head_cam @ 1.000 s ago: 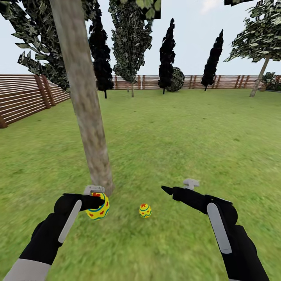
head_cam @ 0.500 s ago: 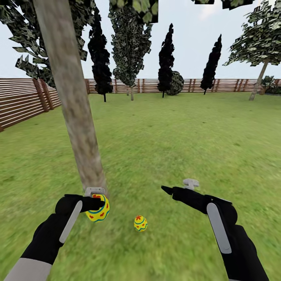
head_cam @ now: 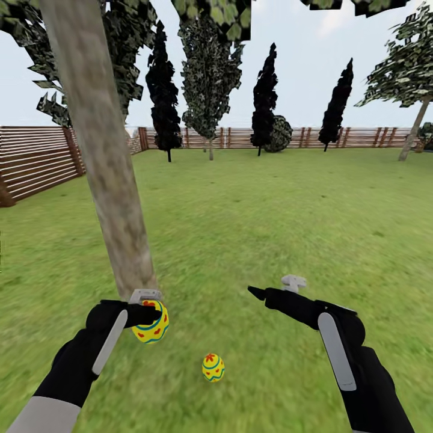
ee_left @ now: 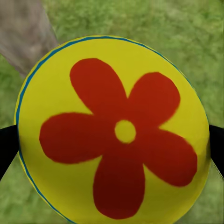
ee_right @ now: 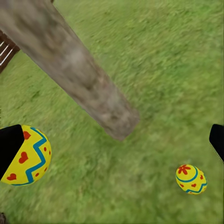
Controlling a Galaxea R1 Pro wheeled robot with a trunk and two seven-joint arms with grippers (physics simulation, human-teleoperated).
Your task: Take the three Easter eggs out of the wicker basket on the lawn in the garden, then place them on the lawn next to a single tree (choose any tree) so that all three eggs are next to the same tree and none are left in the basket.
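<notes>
Head view has shifted: the trunk (head_cam: pixel 114 198) sits nearer. Left fingers (head_cam: pixel 150 314) pinch an egg (head_cam: pixel 151 323) beside it; a second egg (head_cam: pixel 213 367) lies below. Right fingers (head_cam: pixel 278 287) gape empty.

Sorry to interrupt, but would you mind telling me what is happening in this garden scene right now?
The robot stands on the lawn close to the base of a tree with a thick, leaning trunk. Its left gripper is shut on an Easter egg, held well above the grass near the trunk. A second egg lies on the grass nearby, between the two arms. The right gripper is open and holds nothing.
</notes>
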